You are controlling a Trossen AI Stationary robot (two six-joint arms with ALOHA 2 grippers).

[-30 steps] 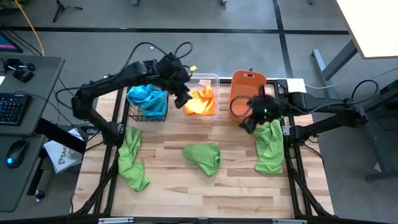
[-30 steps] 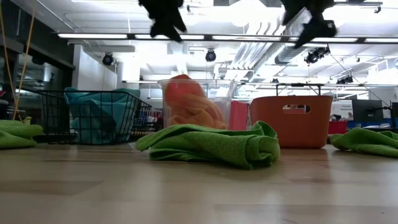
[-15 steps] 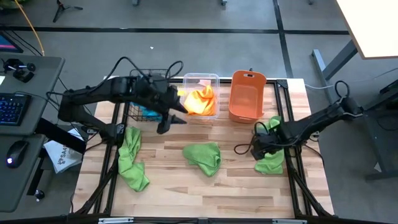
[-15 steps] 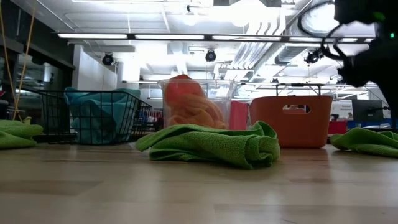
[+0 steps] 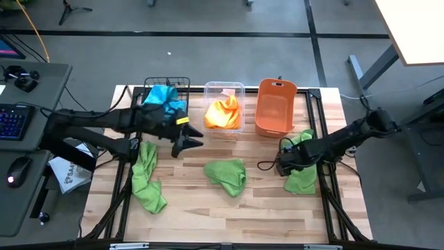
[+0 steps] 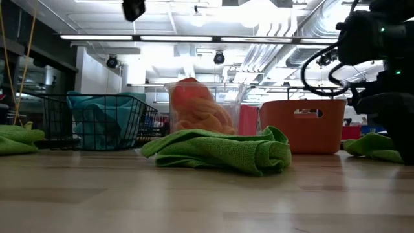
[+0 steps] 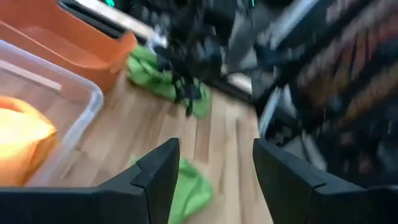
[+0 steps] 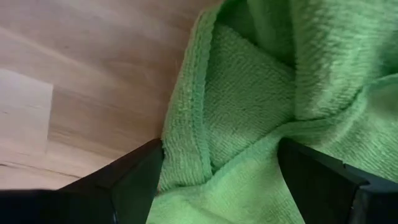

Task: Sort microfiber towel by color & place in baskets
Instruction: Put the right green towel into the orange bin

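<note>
With its fingers spread over the crumpled lime green microfiber towel (image 8: 249, 112) at the wooden surface's (image 5: 208, 208) right edge, the right gripper (image 5: 286, 165) should sink deep into a thick fold before pinching; the left gripper (image 5: 186, 139) hovers, fingers spread.

Readable text: none could be made out anywhere.
White bag (image 5: 67, 174) on the floor left of the counter: it carried dark lettering, too small to read.
Baskets, towels: no labels showed.
</note>
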